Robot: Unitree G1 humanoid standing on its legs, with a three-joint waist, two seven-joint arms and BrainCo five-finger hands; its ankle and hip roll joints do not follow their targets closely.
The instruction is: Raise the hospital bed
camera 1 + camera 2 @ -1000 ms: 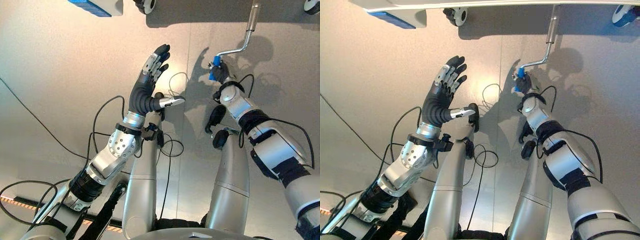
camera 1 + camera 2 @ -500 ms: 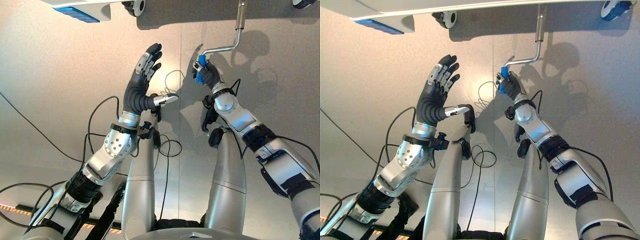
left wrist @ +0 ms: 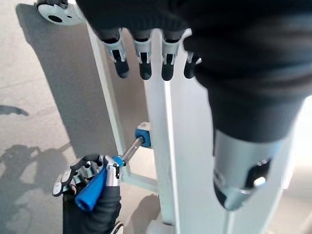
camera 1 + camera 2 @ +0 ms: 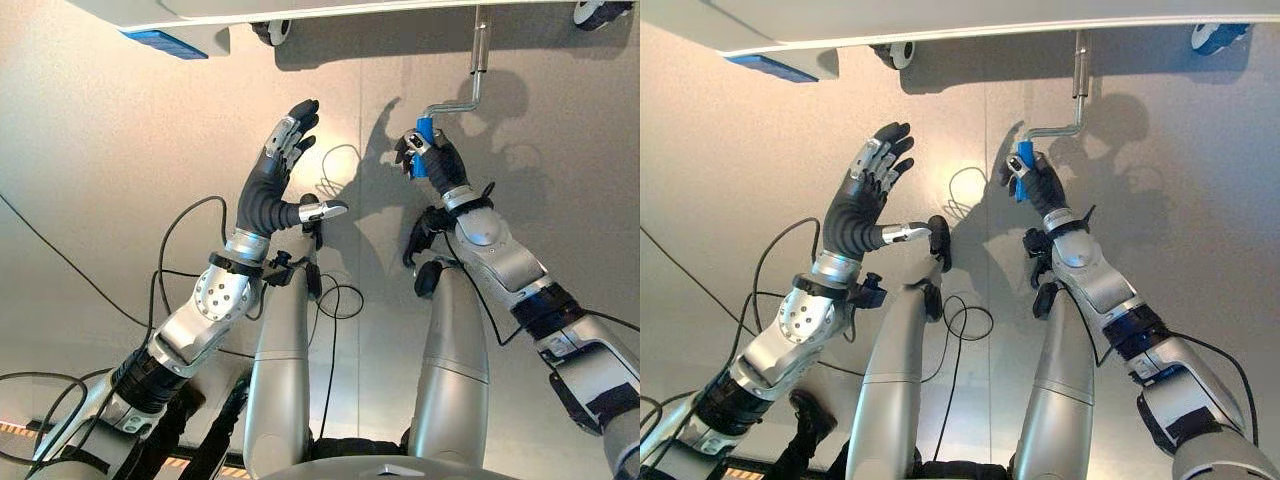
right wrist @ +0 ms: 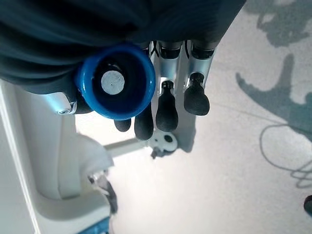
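I am turning the metal crank (image 4: 470,88) under the hospital bed (image 4: 200,14) with my right hand, fingers curled around its blue grip, while my left hand (image 4: 275,170) is hovering raised beside it, fingers spread, grasping nothing.

Light: bright, warm glare on the floor (image 4: 330,160) mid-frame.
Shadows: dark, crisp, upper right under the bed frame (image 4: 300,10).
Focus: wrist views soft close-up.
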